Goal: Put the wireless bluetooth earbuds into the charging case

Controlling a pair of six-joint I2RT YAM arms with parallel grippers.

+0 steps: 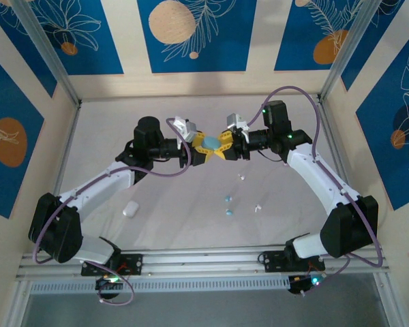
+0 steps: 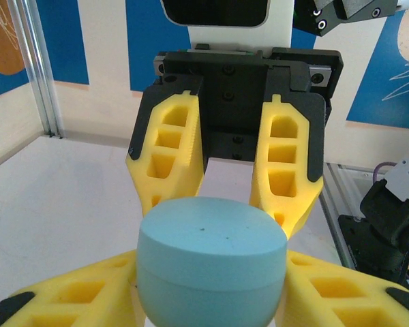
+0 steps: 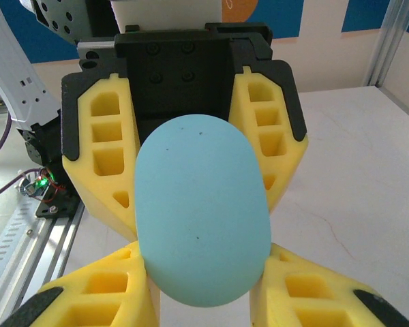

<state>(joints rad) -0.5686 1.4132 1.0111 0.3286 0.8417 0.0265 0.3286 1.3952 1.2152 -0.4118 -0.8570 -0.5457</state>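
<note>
A light blue oval charging case [image 1: 212, 144] hangs above the middle of the table, lid closed, gripped by my right gripper. My left gripper [image 1: 203, 148] is closing on its left end and my right gripper [image 1: 225, 146] is shut on its right end. In the left wrist view the case [image 2: 211, 252] sits between my yellow fingers [image 2: 75, 296], with the other arm's fingers behind it. In the right wrist view the case [image 3: 201, 211] shows its broad face between my fingers [image 3: 313, 293]. Loose earbuds lie on the table: a white one [image 1: 242, 177], two blue ones [image 1: 226, 199] [image 1: 230, 212], and another white one [image 1: 256, 207].
A white oval case [image 1: 130, 209] lies on the table at the near left, beside the left arm. Aluminium frame posts [image 1: 48, 61] and patterned walls enclose the table. A rail [image 1: 204, 259] runs along the near edge.
</note>
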